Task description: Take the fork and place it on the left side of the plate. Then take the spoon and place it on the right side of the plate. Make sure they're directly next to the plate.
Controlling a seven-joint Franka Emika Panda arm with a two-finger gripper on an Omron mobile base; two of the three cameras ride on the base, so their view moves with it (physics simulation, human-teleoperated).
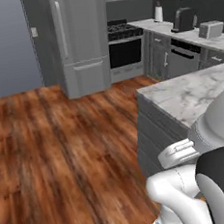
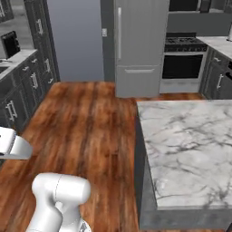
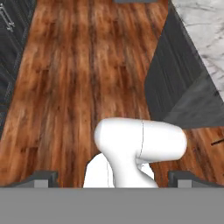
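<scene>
The gripper (image 3: 112,178) hangs over the wooden floor (image 3: 78,78), its two dark fingertips (image 3: 43,177) set wide apart at the bottom of the hand view with nothing between them but air. The marble-topped island (image 2: 190,145) sits at about three o'clock from the arm in the right base view, its pale veined top bare where it shows; in the hand view its dark side panel (image 3: 170,83) runs up toward one o'clock. Looking ahead at twelve o'clock, the steel fridge (image 2: 138,45) stands against the far wall, with the oven (image 2: 183,63) just beside it at one o'clock. Fork, spoon and plate: I cannot tell where they are from these pictures. A toaster (image 1: 210,28) rests on the back counter (image 1: 174,35) at two o'clock in the left base view.
</scene>
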